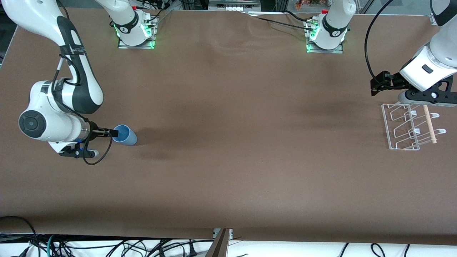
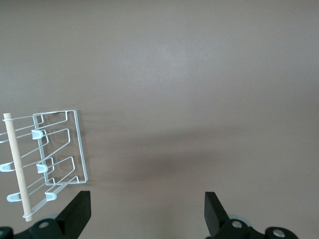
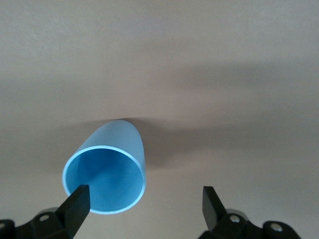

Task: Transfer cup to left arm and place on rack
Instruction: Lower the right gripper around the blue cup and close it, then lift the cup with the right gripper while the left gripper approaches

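The light-blue cup (image 1: 125,135) stands upright on the brown table toward the right arm's end, its open mouth facing up. In the right wrist view the cup (image 3: 107,172) shows its mouth. My right gripper (image 3: 144,198) is open; one finger stands above the mouth and the other outside the cup, with the rim's side wall between them. The white wire rack (image 1: 410,126) with its wooden dowel (image 1: 429,124) stands toward the left arm's end. My left gripper (image 1: 379,85) is open and empty, over the table by the rack's corner. The rack also shows in the left wrist view (image 2: 55,154).
The table (image 1: 228,160) is covered in brown paper. The two arm bases (image 1: 135,30) stand along its farther edge. Cables hang below the nearer edge.
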You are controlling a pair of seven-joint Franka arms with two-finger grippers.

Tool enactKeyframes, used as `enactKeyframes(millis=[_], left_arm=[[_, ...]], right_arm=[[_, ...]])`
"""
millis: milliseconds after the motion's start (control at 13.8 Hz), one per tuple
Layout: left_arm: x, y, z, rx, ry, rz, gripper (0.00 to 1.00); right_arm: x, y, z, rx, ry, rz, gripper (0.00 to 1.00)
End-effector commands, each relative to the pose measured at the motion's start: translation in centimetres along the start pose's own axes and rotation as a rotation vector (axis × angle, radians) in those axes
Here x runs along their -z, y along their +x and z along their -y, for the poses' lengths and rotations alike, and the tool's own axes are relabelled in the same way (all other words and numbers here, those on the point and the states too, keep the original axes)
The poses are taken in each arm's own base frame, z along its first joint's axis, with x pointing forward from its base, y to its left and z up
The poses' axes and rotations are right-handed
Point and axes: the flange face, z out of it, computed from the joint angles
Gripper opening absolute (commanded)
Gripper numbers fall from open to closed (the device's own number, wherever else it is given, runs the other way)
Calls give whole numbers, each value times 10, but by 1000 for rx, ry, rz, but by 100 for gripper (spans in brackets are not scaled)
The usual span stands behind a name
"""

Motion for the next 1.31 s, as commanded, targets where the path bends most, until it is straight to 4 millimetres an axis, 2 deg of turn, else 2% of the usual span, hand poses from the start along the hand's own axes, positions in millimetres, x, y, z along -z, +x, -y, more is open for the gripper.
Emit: enactKeyframes(millis=[0, 290, 508, 653, 725, 798, 943, 1233], left_arm=[[7, 1, 1, 1, 8, 3, 100], [7, 0, 0, 0, 8, 12, 100], [7, -2, 0, 0, 8, 23, 100], [6, -1, 0, 0, 8, 28, 100], [6, -1, 0, 0, 8, 26, 100], [7, -2, 0, 0, 7, 25, 100], [6, -1, 0, 0, 7, 26, 100], [5, -1, 0, 0, 6, 29, 100]], right_arm=[[-18, -12, -1, 16, -1, -20, 100], [-40, -18, 0, 18, 3, -32, 100], [-46, -19, 0, 19, 3, -31, 98], [-52, -17, 1, 18, 3, -24, 41], [-55, -16, 2, 17, 7, -19, 23], [-55, -15, 2, 14, 11, -21, 13], [-57, -14, 2, 14, 13, -17, 2], [-47, -6, 9, 15, 26, -42, 0]])
